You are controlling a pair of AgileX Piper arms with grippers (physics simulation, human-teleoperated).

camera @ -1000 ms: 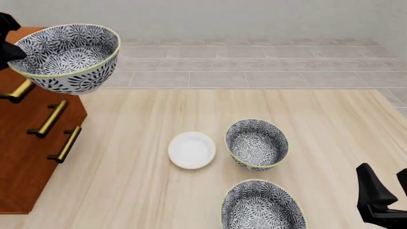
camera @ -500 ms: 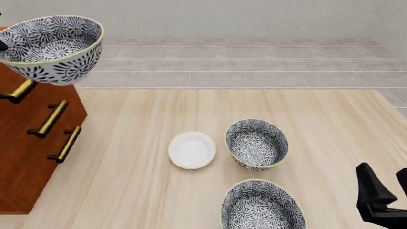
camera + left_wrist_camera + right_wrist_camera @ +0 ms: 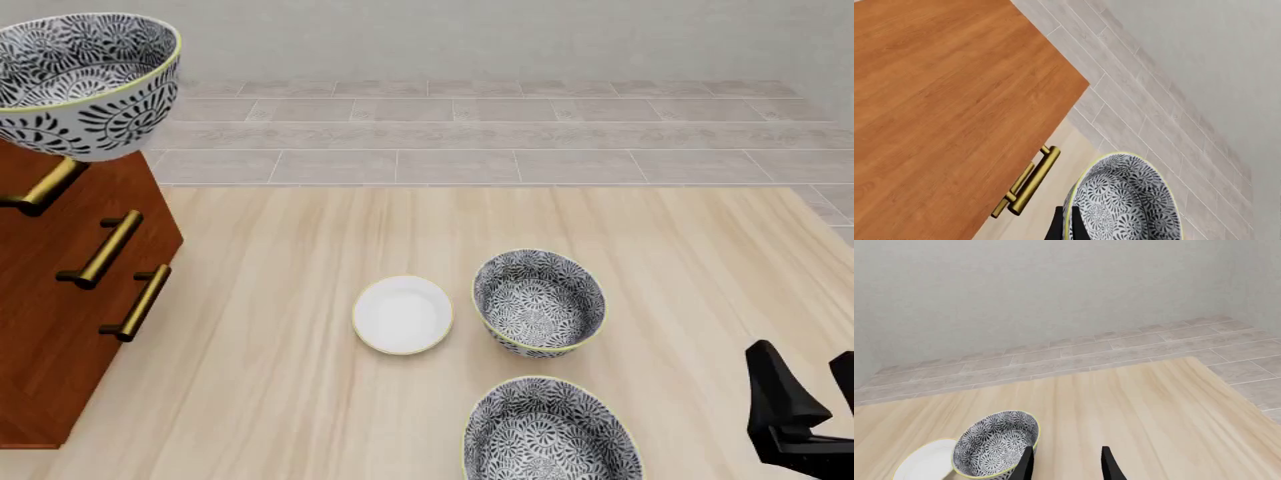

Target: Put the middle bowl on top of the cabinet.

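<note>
— Wood everywhere: what stands on it, and what is the bowl [image 3: 83,82] made of?

— Glazed by the look of it, deep and round, dark grey-and-white flowers inside and out, thin cream-yellow rim. It is raised over the front top edge of the cabinet [image 3: 60,300], tipped slightly, its base just above the top brass handle [image 3: 44,190].

— And the cabinet?

— Reddish-brown, smooth grained wood, boxy, with three brass bar handles down its front. From the left wrist camera its flat top fills most of the view, and the bowl hangs past that top's edge, over the table.

— What holds the bowl?

— The left gripper [image 3: 1065,227]: its dark fingers [image 3: 1055,225] pinch the rim, one inside, one outside.

— The other arm?

— The right gripper [image 3: 1066,464] sits far from the cabinet, near the table's [image 3: 334,420] opposite corner, its two black fingers apart with nothing between them.

— Anything else on the pale planked table?

— Two more patterned bowls, one [image 3: 538,302] farther from the cabinet than the small plain white dish [image 3: 402,314], the second [image 3: 550,432] beyond both at the near edge. The dish is shallow, round, matte
</note>
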